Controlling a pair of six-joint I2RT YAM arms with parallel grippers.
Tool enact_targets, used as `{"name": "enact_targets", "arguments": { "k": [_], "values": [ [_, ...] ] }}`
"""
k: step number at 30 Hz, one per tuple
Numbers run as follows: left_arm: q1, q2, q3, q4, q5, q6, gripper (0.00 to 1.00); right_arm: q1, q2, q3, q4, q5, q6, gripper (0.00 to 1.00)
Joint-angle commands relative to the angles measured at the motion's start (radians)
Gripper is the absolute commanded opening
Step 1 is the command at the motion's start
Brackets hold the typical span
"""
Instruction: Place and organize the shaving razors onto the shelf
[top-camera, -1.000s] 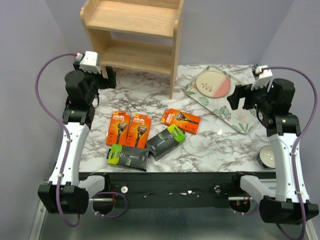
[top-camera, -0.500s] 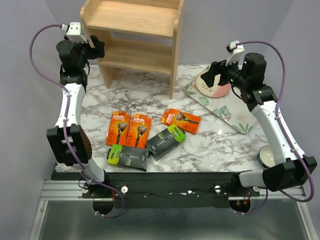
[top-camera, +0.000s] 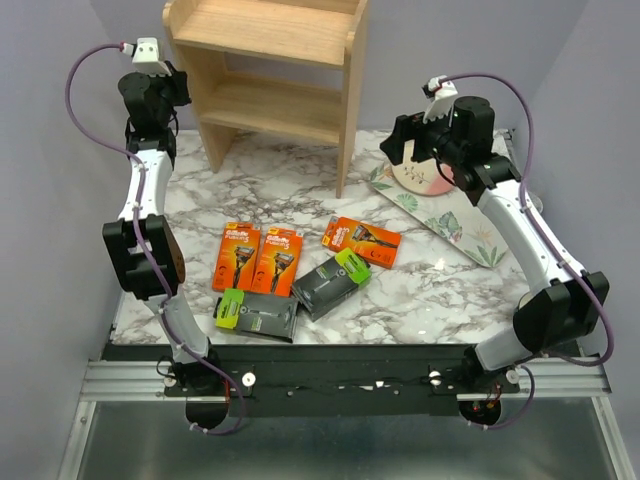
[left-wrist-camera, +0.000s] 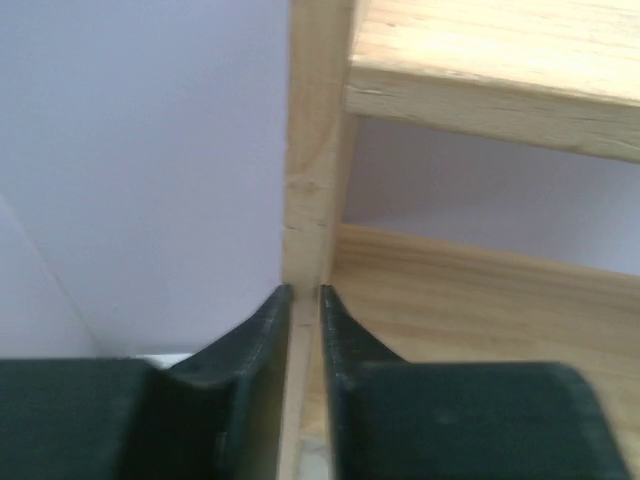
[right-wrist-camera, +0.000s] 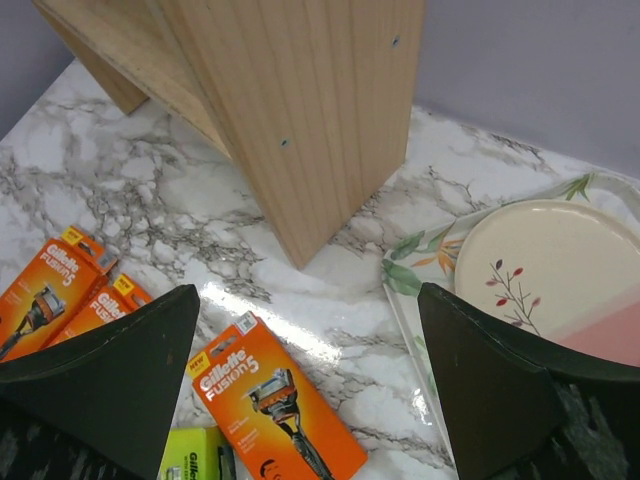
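Razors (top-camera: 276, 260) lie before the shelf (top-camera: 270, 105), left of tray (top-camera: 480, 240).

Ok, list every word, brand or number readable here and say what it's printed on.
"Gillette FUSION5" and "NEW": the lone orange pack.
"Gillette FUSION5" and "NEW": the two side-by-side orange packs.
Dark packs with green ends: "Gillette" on one green end; other print too small to read.
No text on the shelf, plate or tray.

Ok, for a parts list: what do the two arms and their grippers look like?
The left arm and right arm match: white links between chunky black joints. A purple cable loops along each to a small white camera block at the wrist. The left gripper and right gripper each have two black wedge-shaped fingers.
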Motion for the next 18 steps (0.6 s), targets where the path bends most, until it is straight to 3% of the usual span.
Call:
{"name": "enact_targets", "arguments": {
  "k": [1,5,6,9,15,17,18],
  "values": [
    [-0.016,0.026,-0.017,0.092,0.005,0.039,0.13,0.033,0.08,0.087,0.039,0.058,0.031,0.99],
    [-0.013,-0.006,-0.08,0.126,-0.033,0.069,0.16,0.038,0.152,0.151,0.027,0.063,0.047,0.99],
    [-0.013,-0.014,-0.092,0.137,-0.045,0.078,0.38,0.038,0.157,0.159,0.024,0.064,0.045,0.99],
    [-0.012,-0.018,-0.112,0.149,-0.074,0.137,0.59,0.038,0.165,0.169,0.027,0.067,0.045,0.99],
    [-0.008,0.046,-0.046,0.157,0.031,0.166,0.61,0.038,0.148,0.121,0.033,0.071,0.047,1.0],
    [-0.013,0.092,0.019,0.136,0.025,0.168,0.56,0.038,0.142,0.112,0.036,0.069,0.047,1.0],
    [-0.013,0.103,0.035,0.132,0.022,0.169,0.47,0.038,0.143,0.11,0.037,0.072,0.047,1.0]
  ]
}}
